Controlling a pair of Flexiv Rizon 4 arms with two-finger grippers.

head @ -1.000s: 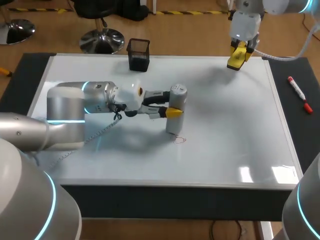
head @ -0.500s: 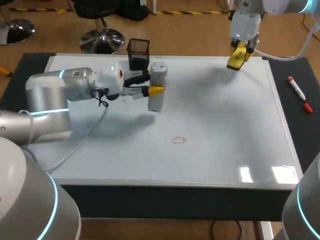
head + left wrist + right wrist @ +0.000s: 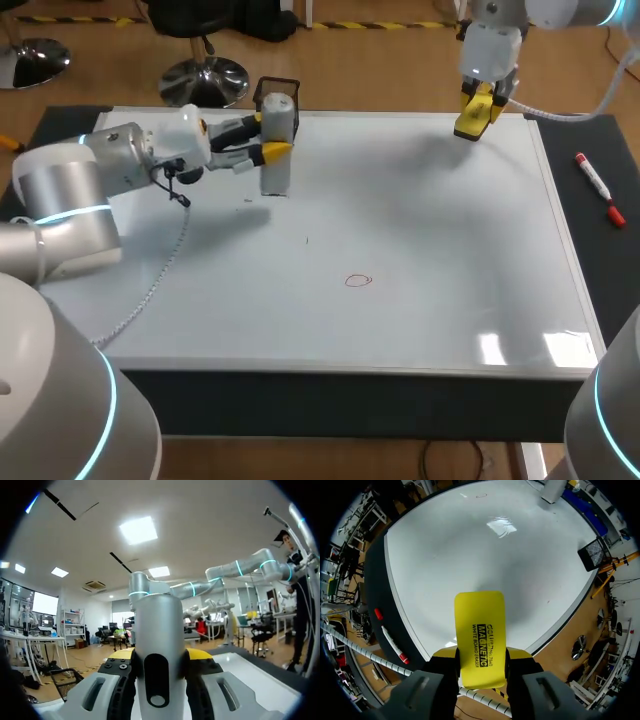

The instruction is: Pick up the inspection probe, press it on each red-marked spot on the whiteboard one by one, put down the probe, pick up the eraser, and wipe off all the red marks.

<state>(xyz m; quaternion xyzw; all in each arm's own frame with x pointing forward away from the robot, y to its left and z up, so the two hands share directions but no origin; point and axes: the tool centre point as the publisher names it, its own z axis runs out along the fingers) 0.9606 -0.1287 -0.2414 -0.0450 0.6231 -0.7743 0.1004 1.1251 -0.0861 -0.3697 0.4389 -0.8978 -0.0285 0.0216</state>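
The inspection probe [image 3: 277, 172], a grey cylinder, stands upright over the back left of the whiteboard [image 3: 450, 250], right in front of a black holder [image 3: 278, 93]. My left gripper [image 3: 268, 137] is shut on it from the side. In the left wrist view the probe [image 3: 159, 625] fills the gap in the left gripper [image 3: 160, 662], both fingers against it. A red circle [image 3: 358, 281] is drawn on the board's front middle, apart from the probe. My right gripper [image 3: 476, 115] hangs over the back right, shut on the yellow eraser [image 3: 480, 630].
A red marker [image 3: 598, 187] lies on the dark mat to the right of the board; it also shows in the right wrist view as the marker [image 3: 390, 637] beside the board's edge. The black holder [image 3: 593, 553] stands at the board's back edge.
My left arm has carried the probe from beside the red circle back and to the left, up to the black holder. The right arm has kept still.
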